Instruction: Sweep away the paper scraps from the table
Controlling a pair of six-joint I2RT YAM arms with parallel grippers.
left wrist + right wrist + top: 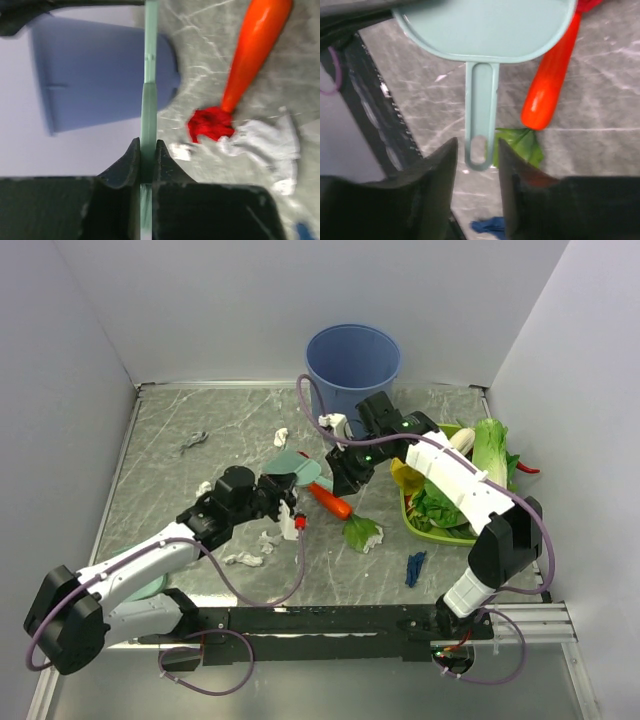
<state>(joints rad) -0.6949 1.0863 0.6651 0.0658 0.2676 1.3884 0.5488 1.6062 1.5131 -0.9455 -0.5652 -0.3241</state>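
- Walls (250, 300): plain, pale, on 3 sides.
- Table (200, 530): grey-green marble, metal rim; blue bin (352, 355) at far edge.
- Left gripper (148, 150) clenched on teal brush (485, 25), mid-table; right gripper (477, 157) released, jaws flanking its handle w/ gaps.
- Paper scraps (244, 559): scattered centre, far-left, nr front edge.

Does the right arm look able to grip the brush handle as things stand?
Probably yes: the brush handle points straight into the right tool, whose jaws stand apart on either side of it, with nothing between.

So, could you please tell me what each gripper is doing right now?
Left gripper: shut on the teal brush.
Right gripper: open, jaws astride the brush's handle.
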